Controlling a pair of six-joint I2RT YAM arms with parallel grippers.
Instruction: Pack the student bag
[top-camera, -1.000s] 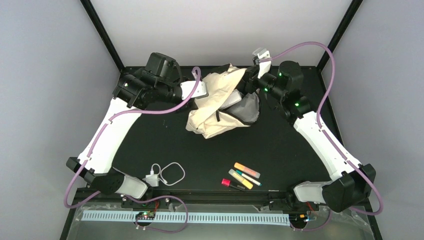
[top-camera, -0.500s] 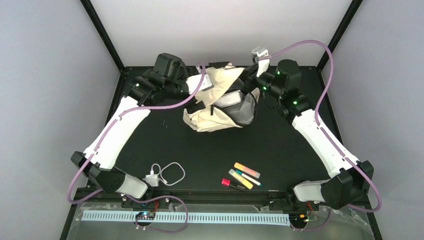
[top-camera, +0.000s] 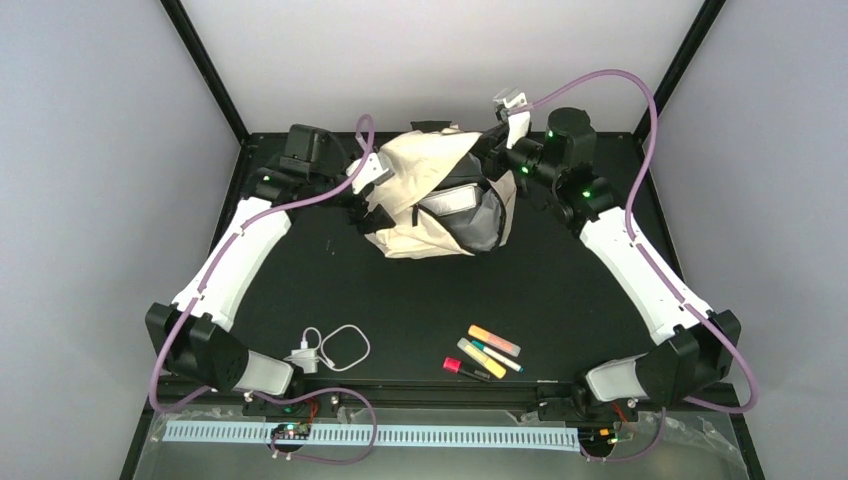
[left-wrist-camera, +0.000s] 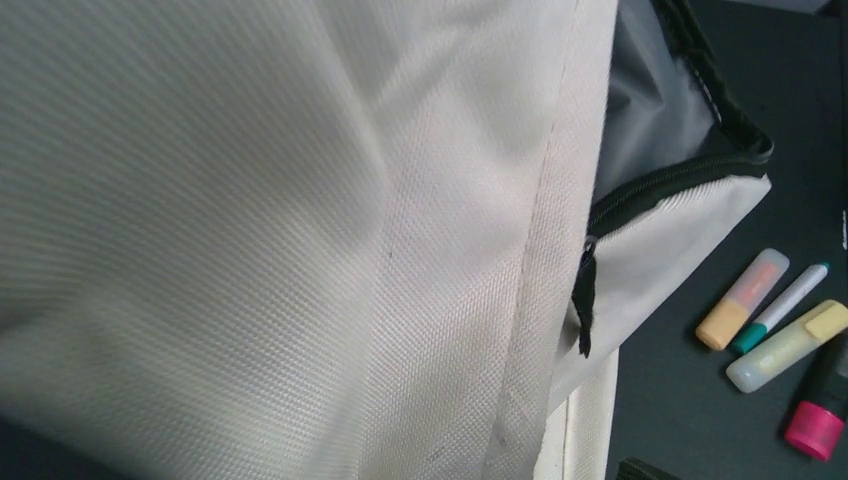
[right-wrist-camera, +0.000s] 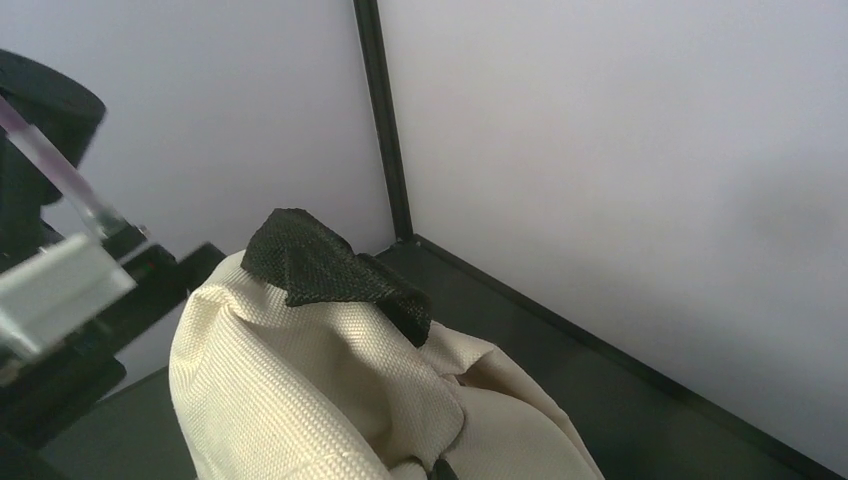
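The student bag (top-camera: 425, 190), cream fabric with a grey-lined open compartment (top-camera: 470, 215), stands at the back middle of the table. My right gripper (top-camera: 492, 160) is shut on its upper right edge; in the right wrist view the cloth (right-wrist-camera: 300, 400) bunches at the fingertips (right-wrist-camera: 437, 470) under a black strap loop (right-wrist-camera: 310, 260). My left gripper (top-camera: 362, 200) is open against the bag's left side. Cream cloth (left-wrist-camera: 300, 250) fills the left wrist view and hides most of the fingers; a dark zipper pull (left-wrist-camera: 584, 300) hangs beside the open compartment.
Near the front edge lie an orange highlighter (top-camera: 494, 340), a yellow highlighter (top-camera: 482, 357), a teal pen (top-camera: 500, 359) and a pink-capped marker (top-camera: 458, 367). A white charger with a looped cable (top-camera: 330, 350) lies front left. Black frame posts stand at the back corners.
My left gripper has opened, let go of the bag's cloth and drawn back to the left. The bag now stands fuller and more upright, held by the right gripper.
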